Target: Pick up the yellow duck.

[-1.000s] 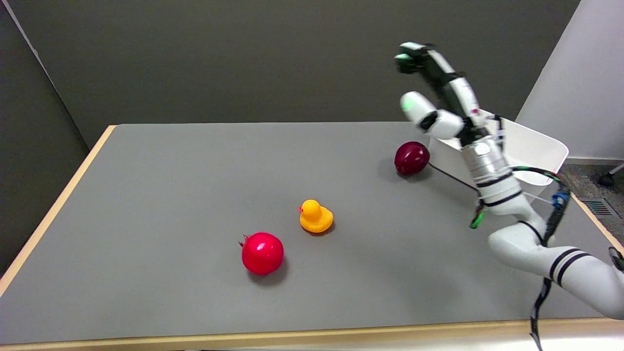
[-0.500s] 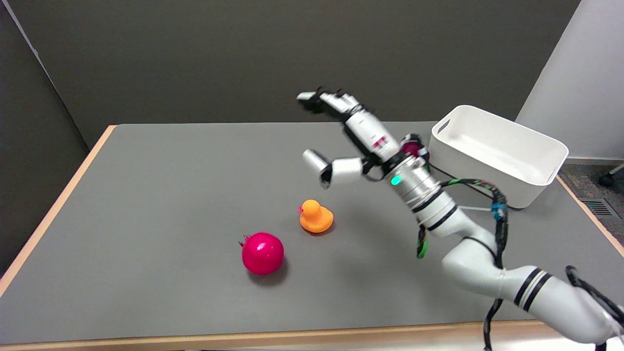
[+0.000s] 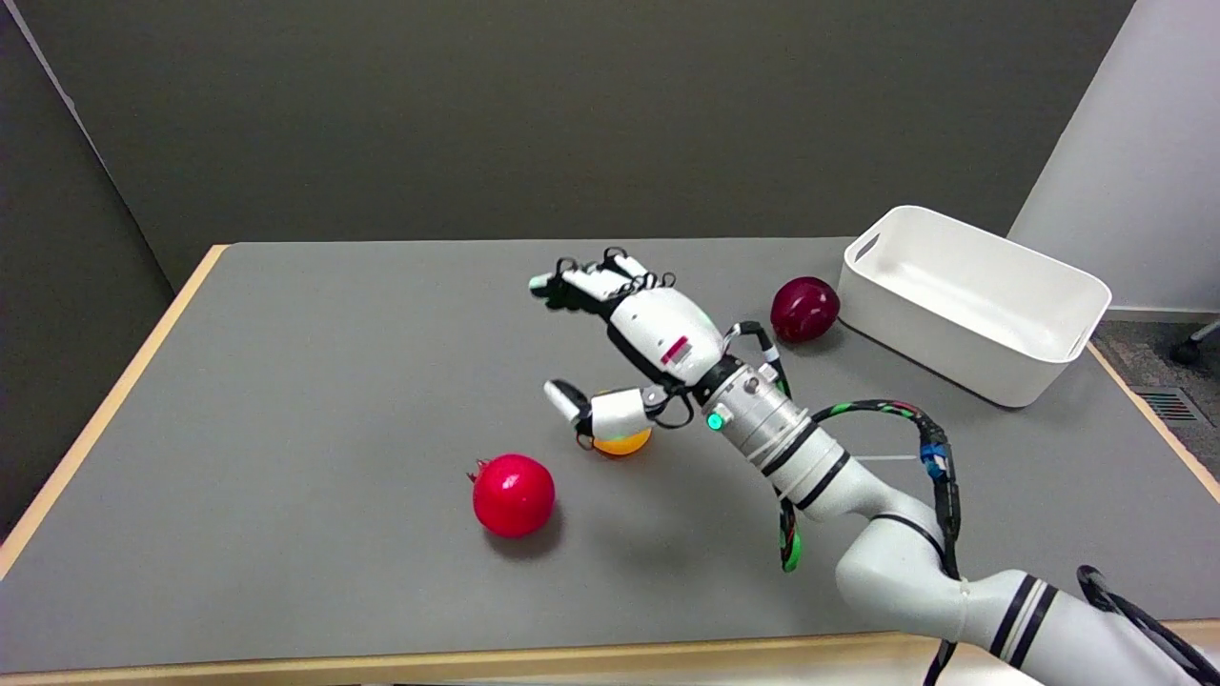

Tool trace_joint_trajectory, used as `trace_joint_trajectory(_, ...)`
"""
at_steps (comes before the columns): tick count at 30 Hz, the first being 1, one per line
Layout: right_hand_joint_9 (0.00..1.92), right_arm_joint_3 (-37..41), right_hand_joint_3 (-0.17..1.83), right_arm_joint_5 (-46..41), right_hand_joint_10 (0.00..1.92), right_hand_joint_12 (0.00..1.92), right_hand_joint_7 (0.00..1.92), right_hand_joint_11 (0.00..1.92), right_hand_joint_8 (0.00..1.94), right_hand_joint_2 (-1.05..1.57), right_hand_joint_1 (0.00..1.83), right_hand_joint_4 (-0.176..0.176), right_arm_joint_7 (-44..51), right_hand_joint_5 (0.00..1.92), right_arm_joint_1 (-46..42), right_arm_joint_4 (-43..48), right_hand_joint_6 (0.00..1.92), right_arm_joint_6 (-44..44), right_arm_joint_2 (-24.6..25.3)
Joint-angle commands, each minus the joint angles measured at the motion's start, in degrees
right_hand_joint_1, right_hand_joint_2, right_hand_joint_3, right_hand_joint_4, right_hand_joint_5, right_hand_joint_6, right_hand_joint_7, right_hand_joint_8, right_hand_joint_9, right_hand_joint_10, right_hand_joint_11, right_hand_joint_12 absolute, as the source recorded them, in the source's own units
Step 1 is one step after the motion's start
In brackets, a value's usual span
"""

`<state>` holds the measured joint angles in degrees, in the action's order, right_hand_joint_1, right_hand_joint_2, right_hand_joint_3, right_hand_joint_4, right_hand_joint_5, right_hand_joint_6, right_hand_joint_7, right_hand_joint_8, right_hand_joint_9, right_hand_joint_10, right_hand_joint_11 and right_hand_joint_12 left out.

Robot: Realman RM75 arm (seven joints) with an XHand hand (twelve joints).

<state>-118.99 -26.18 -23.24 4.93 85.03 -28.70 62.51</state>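
Head view: right hand [image 3: 637,341] spread wide over yellow duck [image 3: 623,442], holding nothing, thumb hiding most of duck, contact unclear.

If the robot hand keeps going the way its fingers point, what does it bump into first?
Probably nothing: the robot hand points up-left across bare table. The yellow duck sits beneath it, not ahead. Depth is unclear.

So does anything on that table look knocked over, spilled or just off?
Nothing stands out. The yellow duck sits on the table, mostly hidden under the right hand, whose fingers are spread. The red pomegranate, dark red fruit and white bin look undisturbed.
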Motion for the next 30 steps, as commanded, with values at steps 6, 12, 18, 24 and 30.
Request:
trace_joint_trajectory(6,0.4,-1.1,0.89,-4.7,1.07,1.22,0.5,0.04,0.61,0.66,0.72,-0.051,10.4,0.31,-2.8,1.4,0.55,7.5,-0.6)
trace_joint_trajectory(12,0.41,-0.7,0.92,-4.9,1.07,1.23,0.5,0.03,0.61,0.64,0.73,-0.049,9.9,0.3,-2.7,1.2,0.55,7.5,-1.1)
trace_joint_trajectory(18,0.42,0.4,0.93,-4.9,1.08,1.24,0.49,0.03,0.6,0.64,0.74,-0.04,9.9,0.28,-2.7,0.3,0.52,7.6,-1.1)
trace_joint_trajectory(24,0.42,2.3,0.93,-5.0,1.08,1.25,0.49,0.04,0.6,0.64,0.75,-0.037,9.8,0.27,-2.0,-3.0,0.52,7.5,-1.1)
trace_joint_trajectory(30,0.42,2.1,0.93,-8.3,1.08,1.25,0.48,0.05,0.59,0.64,0.76,-0.033,9.8,0.27,-0.4,-7.0,0.5,7.6,-1.3)
